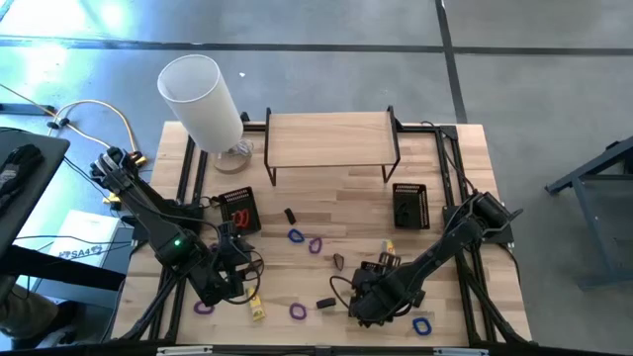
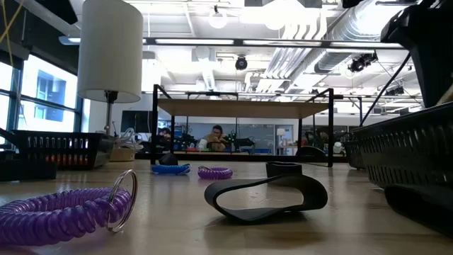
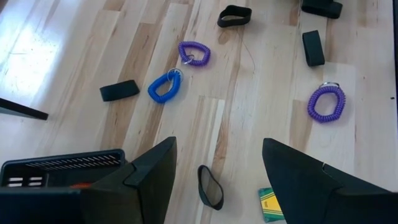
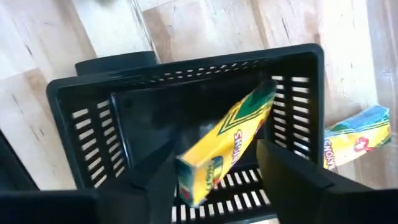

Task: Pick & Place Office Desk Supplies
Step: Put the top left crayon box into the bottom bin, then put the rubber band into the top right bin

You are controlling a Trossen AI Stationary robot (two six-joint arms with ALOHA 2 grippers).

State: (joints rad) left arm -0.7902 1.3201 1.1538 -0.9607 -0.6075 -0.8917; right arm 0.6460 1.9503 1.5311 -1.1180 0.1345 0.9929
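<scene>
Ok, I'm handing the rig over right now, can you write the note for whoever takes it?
Left gripper: open, empty, over a black band loop and a yellow box.
Right gripper: open above a black basket.
Done: one crayon box leans inside that basket.
Left: purple coil loops, blue coil loop, black blocks, a second crayon box beside the basket.

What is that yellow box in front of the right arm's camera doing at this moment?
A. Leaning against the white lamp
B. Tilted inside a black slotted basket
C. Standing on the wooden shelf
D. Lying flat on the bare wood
B: in the right wrist view the yellow crayon box sits tilted inside the black slotted basket, just ahead of the right gripper, whose fingers stand apart and do not clamp it.
</scene>
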